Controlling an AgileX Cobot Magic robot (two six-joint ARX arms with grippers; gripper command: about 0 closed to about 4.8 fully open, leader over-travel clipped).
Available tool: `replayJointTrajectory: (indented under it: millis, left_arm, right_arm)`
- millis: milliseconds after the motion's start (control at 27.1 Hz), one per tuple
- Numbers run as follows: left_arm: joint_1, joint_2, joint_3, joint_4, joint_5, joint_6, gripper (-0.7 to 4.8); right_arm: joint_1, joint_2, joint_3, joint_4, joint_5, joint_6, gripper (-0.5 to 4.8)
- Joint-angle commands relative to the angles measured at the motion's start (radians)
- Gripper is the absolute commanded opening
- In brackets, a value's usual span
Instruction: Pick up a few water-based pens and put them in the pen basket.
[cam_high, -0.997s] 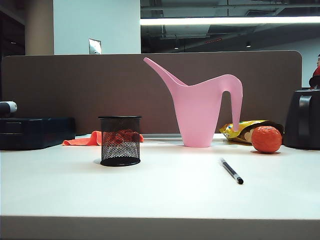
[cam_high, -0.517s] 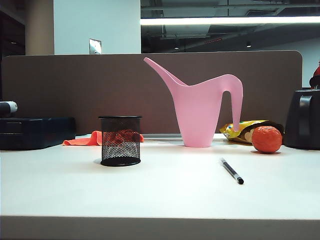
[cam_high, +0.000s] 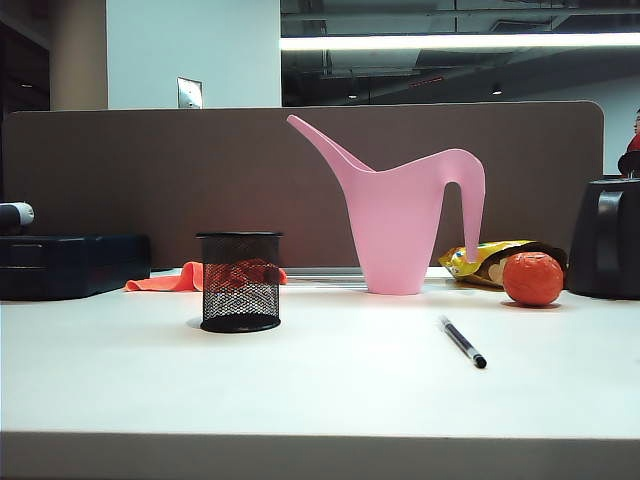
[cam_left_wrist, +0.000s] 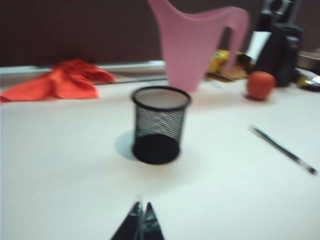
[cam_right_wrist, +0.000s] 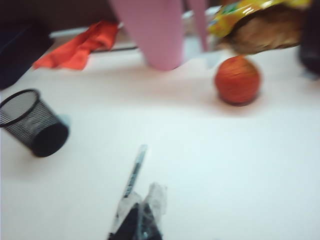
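Nothing on the bench (cam_high: 330, 390) is seen moved: pen (cam_high: 462, 342) right of pen basket (cam_high: 240, 281). Left tool (cam_left_wrist: 141, 225) and right tool (cam_right_wrist: 140, 225) are pressed together, empty.

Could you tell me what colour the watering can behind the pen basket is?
Pink; the watering can shows best in the exterior view.

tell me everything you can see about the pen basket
The pen basket is a small black wire-mesh cylinder with a solid rim and a solid dark base. It stands upright, mouth open, on the white table, left of the pink watering can and well apart from the pen. Nothing touches it; no pen shows inside, and neither gripper is at it.
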Motion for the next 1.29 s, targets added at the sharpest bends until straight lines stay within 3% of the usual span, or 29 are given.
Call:
replayJointTrajectory:
  millis: [37,111,148,185,406,517,1219,1293]
  left_arm:
    - [0.0,0.001,0.002,-0.013,0.064,0.004,-0.05]
    - [0.0,0.001,0.002,-0.014,0.087,0.004,-0.05]
    - [0.0,0.001,0.002,-0.014,0.101,0.004,-0.05]
    - [0.0,0.001,0.002,-0.014,0.105,0.004,-0.05]
    - [0.0,0.001,0.002,-0.015,0.105,0.004,-0.05]
    - [0.0,0.001,0.002,-0.021,0.105,0.004,-0.05]
    - [0.0,0.001,0.002,-0.06,0.105,0.004,-0.05]
    - [0.0,0.001,0.002,-0.06,0.105,0.004,-0.05]
  right_arm:
    - [0.058,0.089,0.056,0.019,-0.013,0.002,0.11]
    - [0.104,0.148,0.081,0.026,-0.012,0.002,1.18]
    - [0.148,0.205,0.1,0.039,0.0,0.002,2.13]
    - [0.177,0.239,0.107,0.05,0.008,0.002,2.34]
    - [0.322,0.403,0.113,0.161,0.124,0.002,2.41]
    - [0.383,0.519,0.115,0.234,0.194,0.003,2.89]
    - [0.4,1.023,0.323,0.254,0.198,0.002,2.88]
    - [0.407,1.042,0.324,0.248,0.253,0.002,2.88]
